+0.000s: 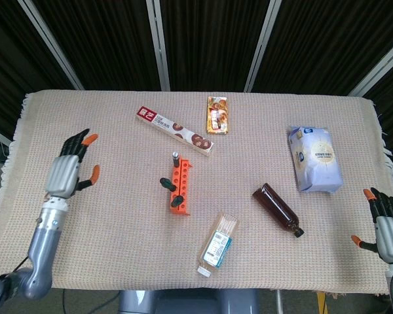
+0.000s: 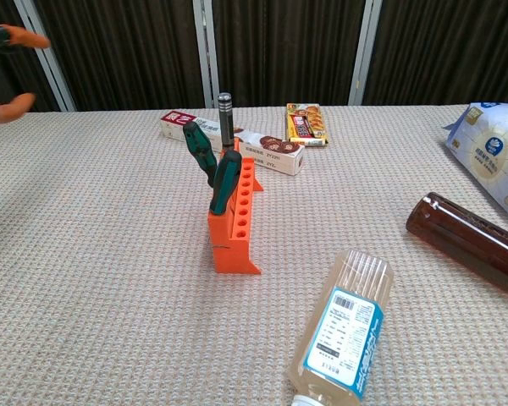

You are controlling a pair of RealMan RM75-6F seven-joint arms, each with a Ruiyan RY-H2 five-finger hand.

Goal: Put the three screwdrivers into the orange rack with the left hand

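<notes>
Here the orange rack (image 1: 179, 189) stands near the middle of the bench (image 1: 85, 222), carrying all three screwdrivers: two with green handles (image 2: 224, 182) leaning out to its left side and a third with a dark, ribbed handle (image 2: 225, 110) standing upright at the far end. Just beyond the rack lies a long red-and-white box (image 1: 175, 130), and further back a small brown snack packet (image 1: 217, 115). In front of the rack, toward the near edge, a clear bottle with a blue label (image 1: 217, 244) lies on its side; to the right of it a brown bottle (image 1: 277, 209) also lies flat, and beyond that sits a blue-and-white bag (image 1: 316, 159). The left hand (image 1: 69, 169) hovers over the left part of the bench, well apart from the rack, fingers spread and grasping nothing. The right hand (image 1: 384, 226) sits at the bench's near right corner, likewise released with fingers apart and nothing in it.
</notes>
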